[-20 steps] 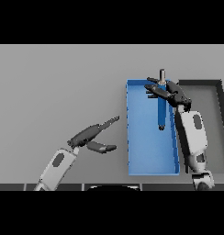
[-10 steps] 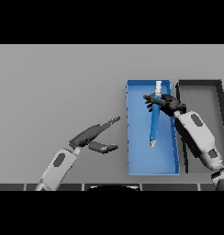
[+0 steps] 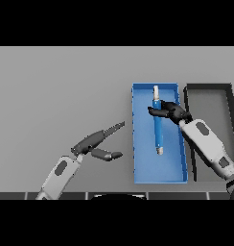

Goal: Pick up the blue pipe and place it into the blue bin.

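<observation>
Grey table (image 3: 61, 86), blue pipe (image 3: 157, 126) lies lengthwise inside blue bin (image 3: 137, 163). Right hand (image 3: 170, 111) over its upper part, grip unclear. Left hand (image 3: 95, 143) relaxed, empty. Pipe looks rigid, light, likely rolls; mid-shaft pinch best

Blue pipe (image 3: 157, 126) now flat in blue bin (image 3: 143, 168); right hand (image 3: 170, 111) lowered, fingers loosened.
</observation>
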